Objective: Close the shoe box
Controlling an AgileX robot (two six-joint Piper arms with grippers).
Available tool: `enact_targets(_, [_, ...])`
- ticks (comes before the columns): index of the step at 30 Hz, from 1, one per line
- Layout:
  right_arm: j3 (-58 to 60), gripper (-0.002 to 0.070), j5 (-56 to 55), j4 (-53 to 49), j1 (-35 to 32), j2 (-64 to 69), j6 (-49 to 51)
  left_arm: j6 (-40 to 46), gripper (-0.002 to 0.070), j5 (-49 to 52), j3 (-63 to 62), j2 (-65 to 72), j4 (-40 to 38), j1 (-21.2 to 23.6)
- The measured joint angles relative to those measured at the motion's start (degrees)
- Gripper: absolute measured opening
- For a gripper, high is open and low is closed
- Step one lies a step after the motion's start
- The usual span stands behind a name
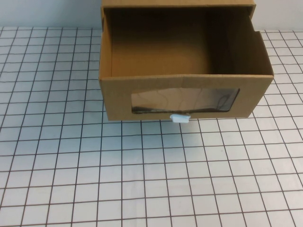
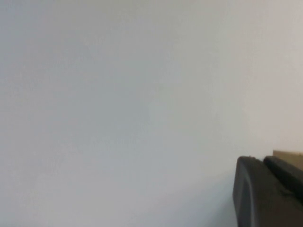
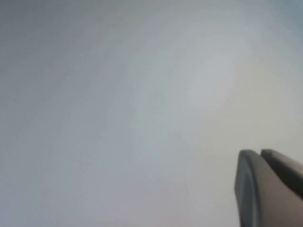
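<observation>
The shoe box [image 1: 118,97] is a brown cardboard drawer standing at the far middle of the gridded table in the high view. It is pulled out of its outer sleeve [image 1: 180,4] toward me, and its inside is bare. Its front has a wide clear window [image 1: 184,100] with a small white pull tab [image 1: 180,117] below it. Neither arm shows in the high view. In the left wrist view my left gripper [image 2: 260,160] has its fingers pressed together, empty, facing a white wall. A sliver of cardboard [image 2: 289,153] shows behind it. My right gripper [image 3: 259,152] is likewise shut and empty, facing a white wall.
The white table with a black grid [image 1: 142,179] spreads in front of the box and to both sides. A white wall rises behind the table.
</observation>
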Motion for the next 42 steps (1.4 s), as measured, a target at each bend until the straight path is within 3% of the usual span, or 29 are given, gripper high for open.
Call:
enact_targets(8, [0.0, -0.0014, -16.43, -0.35, 0.0, 0.0, 0.0, -1.06, -0.0005, -5.43, 0.0, -0.13, -0.31, 0.0])
enact_targets(12, [0.0, -0.0014, -26.95, 1.88, 0.0, 0.0, 0.0, -9.74, -0.0005, -16.9, 0.0, -0.13, -0.4, 0.0])
enact_targets(16, [-1.85, -0.0014, -28.15, 5.52, 0.0, -0.13, 0.0, -19.03, -0.0005, -30.1, -0.46, -0.17, -0.54, 0.0])
enact_targets(19, [-9.17, -0.0014, -27.43, 8.58, 0.0, -0.13, 0.0, -21.44, -0.0005, -31.41, -4.72, -0.27, -0.57, 0.0])
enact_targets(25, [-30.31, -0.0014, -6.53, 19.25, 0.0, -0.1, -0.45, -21.79, -0.0005, -20.94, -22.66, 0.09, -0.57, 0.0])
enact_targets(31, [-45.19, -0.0014, 1.29, 24.03, -0.09, 7.89, -4.39, -17.07, -0.0005, -8.46, -40.73, 9.29, -0.3, 0.0])
enact_targets(36, [-50.71, -0.0014, 7.22, 24.53, -0.09, 19.0, -8.1, -14.86, -0.0005, 3.06, -49.45, 22.11, 0.06, 0.0])
enact_targets(42, [-50.6, -0.0014, 19.8, 25.38, -0.09, 28.51, -8.63, -14.61, -0.0005, 11.21, -50.3, 36.46, 0.32, 0.0])
